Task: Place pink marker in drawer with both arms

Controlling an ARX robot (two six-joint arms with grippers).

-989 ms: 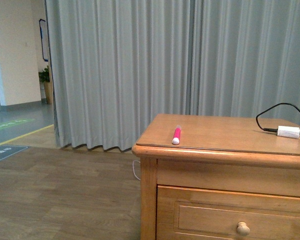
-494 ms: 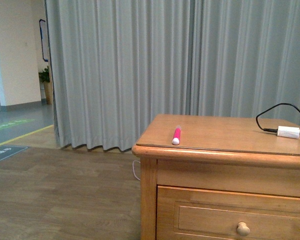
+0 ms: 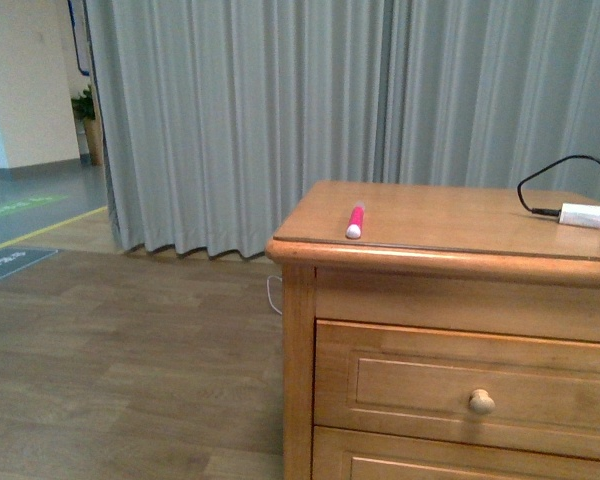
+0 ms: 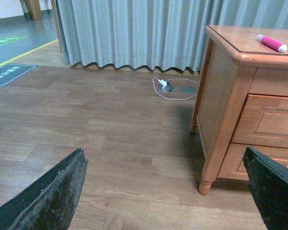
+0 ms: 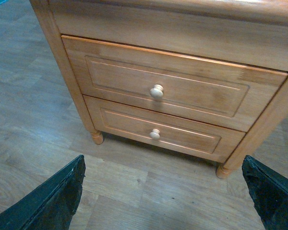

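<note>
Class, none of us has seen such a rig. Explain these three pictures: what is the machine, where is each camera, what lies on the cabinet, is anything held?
A two-armed robot, with a gripper on each. The front view looks out from its body: a pink marker and a white adapter lie on a wooden cabinet. The other cameras sit on the wrists; the dark wedges there are fingers. The left gripper and right gripper are open, holding nothing. The top drawer is shut.

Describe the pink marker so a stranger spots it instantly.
Find the light-brown wooden cabinet before the grey curtain. Near its top's front left edge lies a short bright pink cylindrical marker with a white end; the white plug adapter sits far right.
</note>
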